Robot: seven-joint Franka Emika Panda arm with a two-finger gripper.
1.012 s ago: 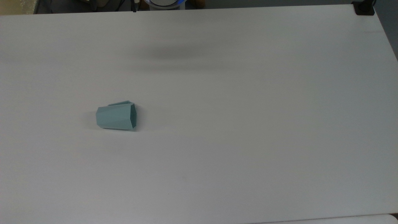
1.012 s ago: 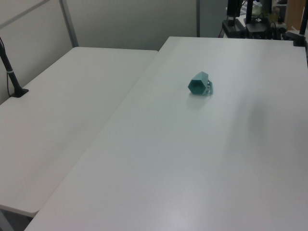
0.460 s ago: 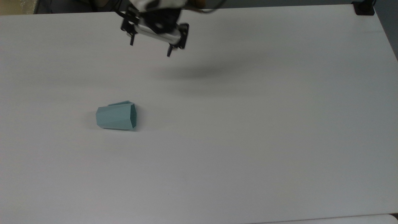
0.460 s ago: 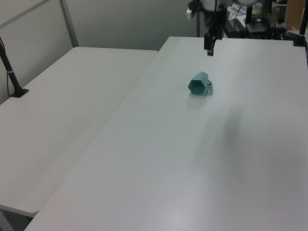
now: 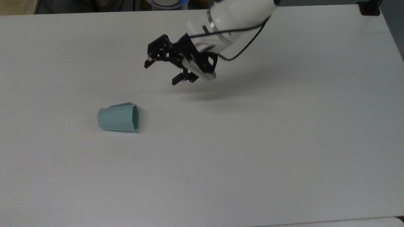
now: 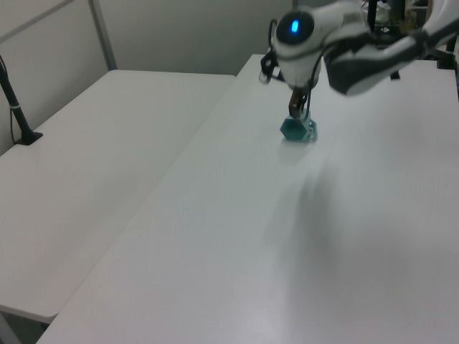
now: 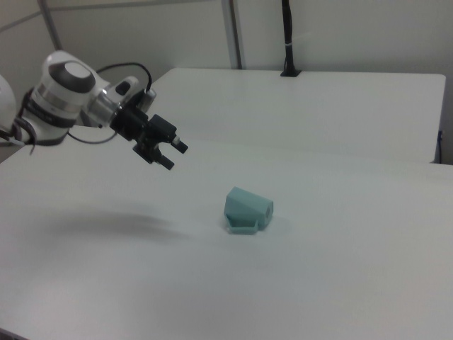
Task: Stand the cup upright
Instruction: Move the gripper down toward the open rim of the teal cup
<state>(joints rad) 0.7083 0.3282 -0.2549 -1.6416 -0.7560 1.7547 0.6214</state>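
Jaws are spread open and empty right now, hanging in the air above the worktop and angled down toward the cup, but well apart from it. In the right view the same jaws sit up and to the right view's left of the cup.

The cup's on its side, mouth facing the top view's right, narrow base to the top view's left, handle tucked on the far side against the worktop.

My take on doing the approach well: come down low with the open jaws lined up across the rim end or the faceted walls, not the handle, then close and rotate so the base swings under. Those tapered sides look slippery, so a grip near the wide mouth probably holds better.

Compared to half a second ago, the arm has swung further in from the far edge and tilted over; the cup hasn't budged.
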